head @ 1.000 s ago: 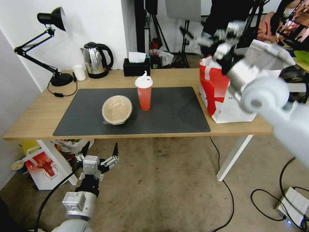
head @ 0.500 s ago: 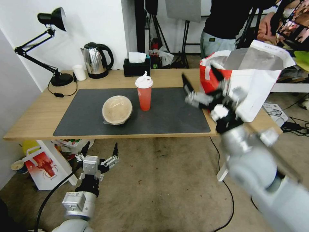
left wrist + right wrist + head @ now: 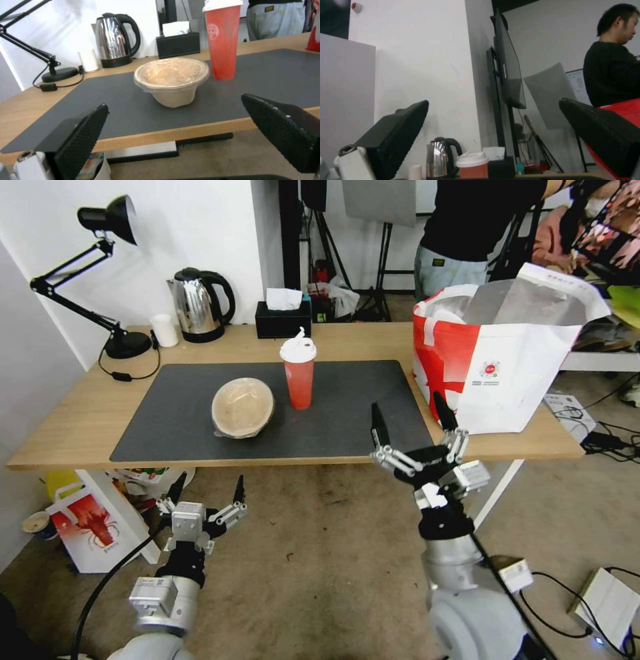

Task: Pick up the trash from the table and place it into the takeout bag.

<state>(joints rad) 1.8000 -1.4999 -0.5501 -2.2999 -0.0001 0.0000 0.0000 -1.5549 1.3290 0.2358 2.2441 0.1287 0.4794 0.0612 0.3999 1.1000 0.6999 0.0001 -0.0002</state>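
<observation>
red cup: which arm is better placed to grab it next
Right, probably. The right pincer is open at the table's front edge, nearer the red cup and the takeout bag. The left pincer hangs lower, nearer the beige bowl.

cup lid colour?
White, on the red cup; the head view shows it best.

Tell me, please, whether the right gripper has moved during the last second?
Yes. The right gripper has come down from above the takeout bag to the table's front edge, open and empty.
</observation>
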